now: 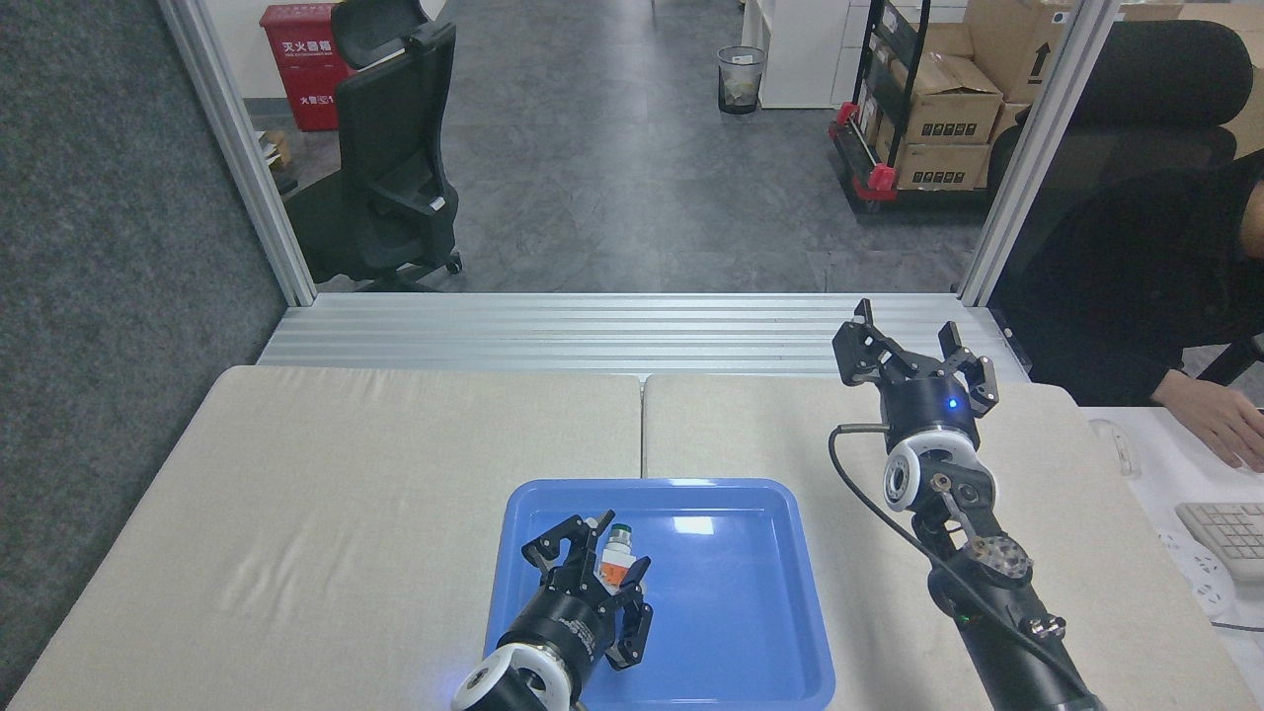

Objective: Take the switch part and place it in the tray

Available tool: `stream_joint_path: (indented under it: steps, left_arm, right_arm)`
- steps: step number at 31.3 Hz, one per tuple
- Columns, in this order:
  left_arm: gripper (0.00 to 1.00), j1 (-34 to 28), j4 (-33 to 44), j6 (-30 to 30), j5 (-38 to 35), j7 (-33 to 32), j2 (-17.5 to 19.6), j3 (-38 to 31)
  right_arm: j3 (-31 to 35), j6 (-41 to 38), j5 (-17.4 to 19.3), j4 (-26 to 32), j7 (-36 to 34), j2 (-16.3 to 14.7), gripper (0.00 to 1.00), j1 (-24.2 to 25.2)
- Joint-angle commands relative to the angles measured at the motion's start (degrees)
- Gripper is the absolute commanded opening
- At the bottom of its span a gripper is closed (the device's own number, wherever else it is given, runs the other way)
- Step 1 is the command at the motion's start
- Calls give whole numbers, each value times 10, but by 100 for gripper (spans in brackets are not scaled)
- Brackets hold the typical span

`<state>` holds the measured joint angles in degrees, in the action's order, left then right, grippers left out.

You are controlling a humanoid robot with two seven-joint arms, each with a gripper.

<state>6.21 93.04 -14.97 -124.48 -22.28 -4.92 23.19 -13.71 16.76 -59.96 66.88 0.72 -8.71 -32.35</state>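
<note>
An office floor with a black swivel chair (390, 148) and stacked cartons (943, 109) is seen beyond an aluminium frame; nearer, two beige padded panels (395, 494) form the work surface, with the blue tray (731, 632) set at the near middle.

The switch part (616, 555) is located over the tray's left half, between the fingers of the left gripper (598, 553). Its long axis is oriented roughly away from the robot, green tip at the far end, white and orange body toward the wrist. Whether it rests on the tray floor cannot be told.

The left gripper's fingers are spread around the part; a firm clamp is not evident, and release is judged to be under way or imminent.

The left arm is angled up from the bottom edge, wrist low over the tray. The right gripper (913, 355) is held well apart, over the far right panel, fingers spread and empty.
</note>
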Motion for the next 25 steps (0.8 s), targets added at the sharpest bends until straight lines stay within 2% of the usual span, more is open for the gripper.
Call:
stream_joint_path:
  steps: [1,3,5,11,16,19,21,25]
  left_arm:
    - [100,7,-2,28,44,3,-13,3]
    - [100,20,-4,32,52,4,-13,-14]
    - [100,48,-9,33,90,4,-13,-44]
    - [100,176,-66,33,289,0,-5,-193]
    - [100,268,-166,35,400,0,53,-281]
    - [100,311,-232,60,477,7,79,-313]
    - [100,332,-268,92,510,32,93,-316]
    - [100,336,-323,136,507,158,131,-306]
  right_arm:
    - [0,0,0,0,-1,0,100,0]
    - [0,0,0,0,-1,0,100,0]
    - [1,0,0,0,-1,1,100,0]
    - [3,1,2,-1,-2,4,100,0]
    - [6,1,4,-1,-2,4,100,0]
    - [11,1,4,-1,-2,4,100,0]
    - [11,1,4,0,-3,4,100,0]
    - [11,1,4,0,-3,5,100,0]
